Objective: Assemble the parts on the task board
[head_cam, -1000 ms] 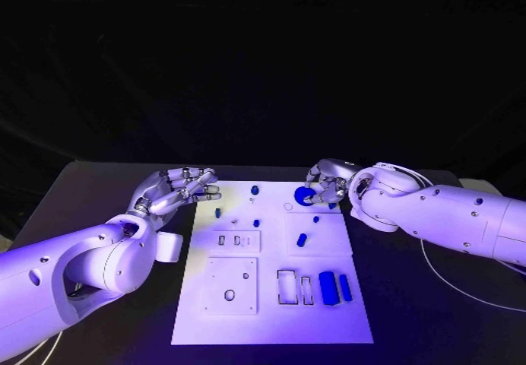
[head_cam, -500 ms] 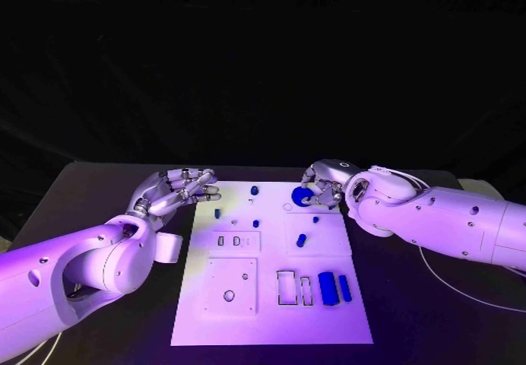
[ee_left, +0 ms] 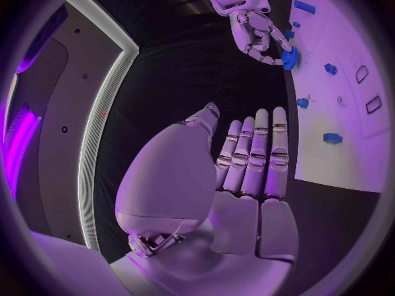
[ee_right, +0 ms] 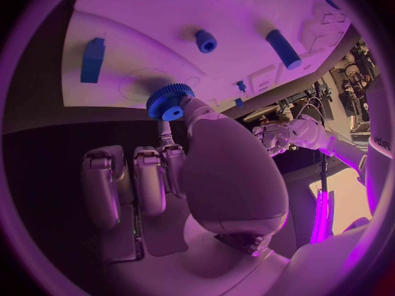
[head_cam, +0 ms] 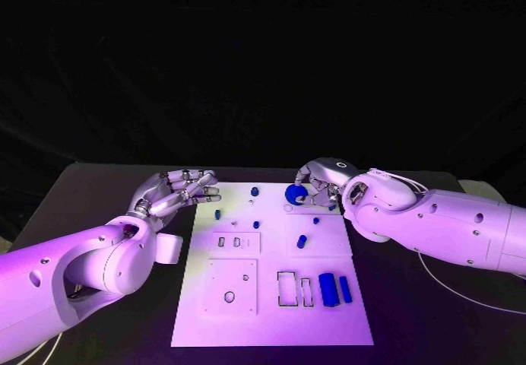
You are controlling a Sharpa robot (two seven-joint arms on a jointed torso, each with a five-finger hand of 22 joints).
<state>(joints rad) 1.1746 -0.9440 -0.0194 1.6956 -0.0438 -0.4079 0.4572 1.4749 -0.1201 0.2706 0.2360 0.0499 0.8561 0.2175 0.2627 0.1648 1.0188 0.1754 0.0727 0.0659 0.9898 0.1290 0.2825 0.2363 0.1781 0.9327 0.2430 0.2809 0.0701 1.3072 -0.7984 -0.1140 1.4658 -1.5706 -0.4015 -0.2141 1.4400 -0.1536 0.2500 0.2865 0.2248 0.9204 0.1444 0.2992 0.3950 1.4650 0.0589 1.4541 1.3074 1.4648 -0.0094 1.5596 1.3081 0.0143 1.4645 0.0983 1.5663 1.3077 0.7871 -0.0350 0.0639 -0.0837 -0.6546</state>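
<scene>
Head view – right hand [head_cam: 315, 188] pinching blue gear [head_cam: 296, 195] over task board [head_cam: 272, 319] far edge, left hand [head_cam: 175, 192] empty, fingers apart

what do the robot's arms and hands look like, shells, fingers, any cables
Both arms have smooth, rounded white shells dotted with small dark screw holes. The left hand and right hand are silver metal, with segmented fingers and bulky rounded palm housings. A thin white cable loops on the table beside the right arm, and another shows at the left arm's lower edge.

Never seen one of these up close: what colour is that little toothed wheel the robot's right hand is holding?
Blue. The gear held by the right hand shows best in the right wrist view.
</scene>
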